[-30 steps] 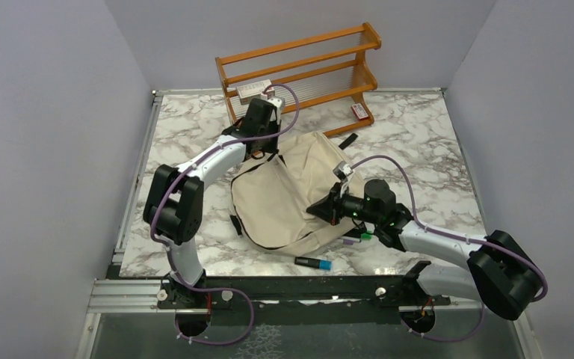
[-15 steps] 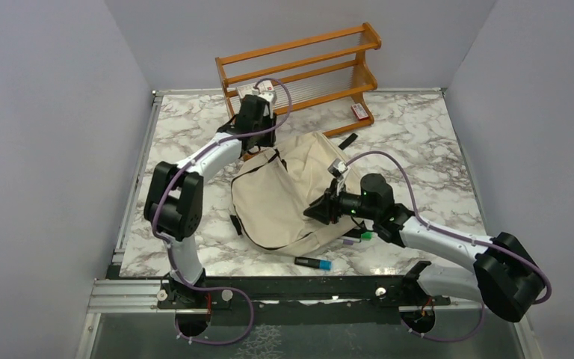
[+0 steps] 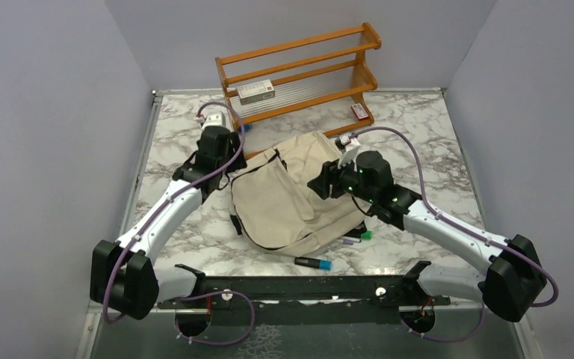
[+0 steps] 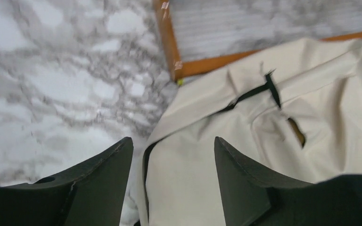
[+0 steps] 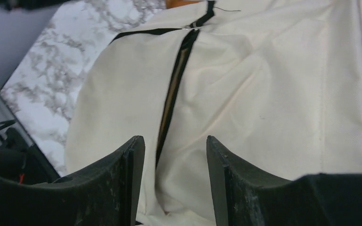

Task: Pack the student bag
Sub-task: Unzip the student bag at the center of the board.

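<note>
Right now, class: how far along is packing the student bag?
Done: the student bag lies with its zipper partly open. In hand: nothing; the left gripper and right gripper are open, empty, by it. Left: the blue-capped marker and the box on the rack lie outside.

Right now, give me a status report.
Left gripper open, empty, at student bag edge. Right gripper open, empty, over its zipper. Bag flat on table. Marker alongside, not blocking.

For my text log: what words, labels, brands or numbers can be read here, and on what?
None can be read.
box on the wooden rack: label too small to read.
small red-and-white item beside the rack's foot: too small to read.
student bag: no print visible.
</note>
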